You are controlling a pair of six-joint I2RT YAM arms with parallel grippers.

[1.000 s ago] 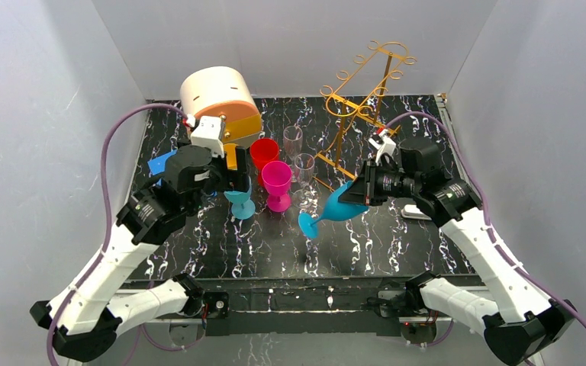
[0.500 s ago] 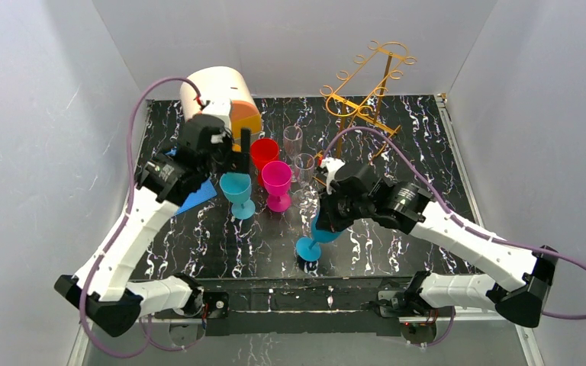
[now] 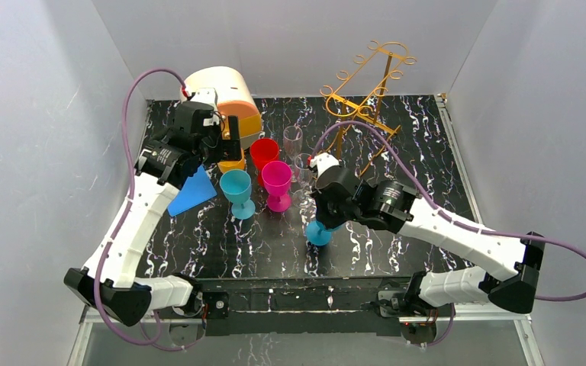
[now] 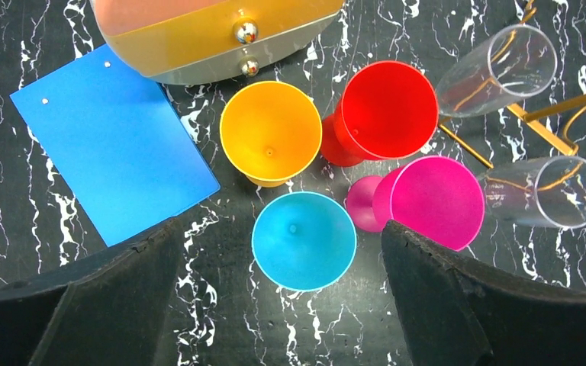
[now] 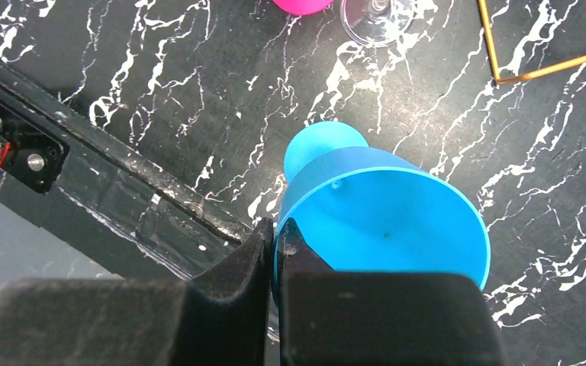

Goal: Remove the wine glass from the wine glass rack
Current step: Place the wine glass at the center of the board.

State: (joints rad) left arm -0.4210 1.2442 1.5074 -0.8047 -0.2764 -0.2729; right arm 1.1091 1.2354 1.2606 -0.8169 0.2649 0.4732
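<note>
Right fingers (image 5: 238, 268) pinch blue wine glass (image 5: 385, 221) rim; seemingly resting on table (image 5: 160, 91).

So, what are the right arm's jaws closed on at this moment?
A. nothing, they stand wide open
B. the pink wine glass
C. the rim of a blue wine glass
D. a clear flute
C: in the right wrist view the right jaws pinch the near rim of the blue wine glass, one on each side of its wall.
</note>
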